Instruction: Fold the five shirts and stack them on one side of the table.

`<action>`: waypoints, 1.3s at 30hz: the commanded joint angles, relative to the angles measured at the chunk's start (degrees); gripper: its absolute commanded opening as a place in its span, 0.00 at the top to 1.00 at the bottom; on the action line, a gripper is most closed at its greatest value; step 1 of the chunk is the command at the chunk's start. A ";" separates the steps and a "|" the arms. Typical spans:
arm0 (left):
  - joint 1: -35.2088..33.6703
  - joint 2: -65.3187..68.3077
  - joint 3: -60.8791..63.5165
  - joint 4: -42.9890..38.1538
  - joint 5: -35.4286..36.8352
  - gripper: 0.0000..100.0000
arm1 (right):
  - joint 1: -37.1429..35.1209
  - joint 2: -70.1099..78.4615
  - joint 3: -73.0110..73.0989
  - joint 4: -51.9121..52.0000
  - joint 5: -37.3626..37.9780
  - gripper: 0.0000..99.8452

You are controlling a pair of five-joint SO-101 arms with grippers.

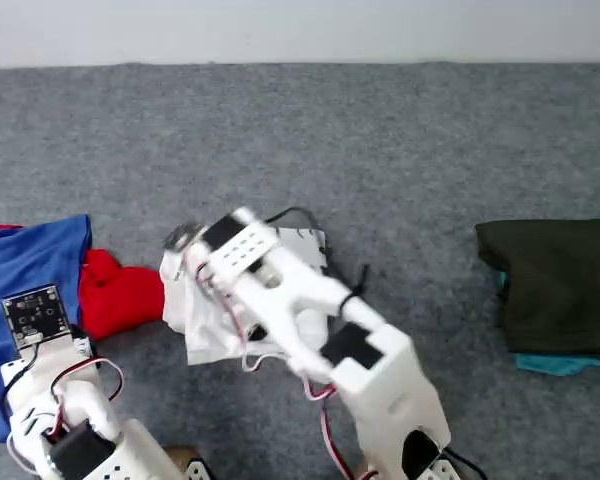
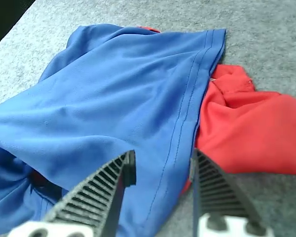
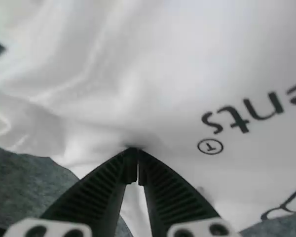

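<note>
A white shirt (image 1: 205,325) lies crumpled at the middle of the grey table, under the right arm. My right gripper (image 3: 133,153) is shut on a fold of this white shirt (image 3: 153,74), which has dark print on it. At the left edge a blue shirt (image 1: 30,260) lies over a red shirt (image 1: 120,295). My left gripper (image 2: 160,165) hangs open just above the hem of the blue shirt (image 2: 103,103), beside the red shirt (image 2: 246,133). At the right edge a folded dark shirt (image 1: 560,285) rests on a teal one (image 1: 560,365).
The grey carpet-like tabletop (image 1: 380,140) stretches bare across the back and between the white shirt and the folded stack. The right arm's white body (image 1: 370,370) and its cables cover the front middle.
</note>
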 commanded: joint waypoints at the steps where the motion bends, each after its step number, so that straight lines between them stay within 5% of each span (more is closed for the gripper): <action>1: -0.53 -0.62 -0.48 -0.44 -0.35 0.81 | -4.70 1.80 -12.57 1.19 -0.70 0.99; 11: -0.44 -0.62 -0.48 -0.44 -0.35 0.81 | -2.95 8.04 -39.38 14.46 -0.53 0.99; 28: -0.26 -0.62 -0.40 -0.44 -0.35 0.81 | -2.42 22.02 -48.44 -2.07 6.51 0.99; 39: -0.26 -0.62 -0.40 -0.44 -0.35 0.81 | -1.19 22.37 -70.68 13.93 6.24 0.99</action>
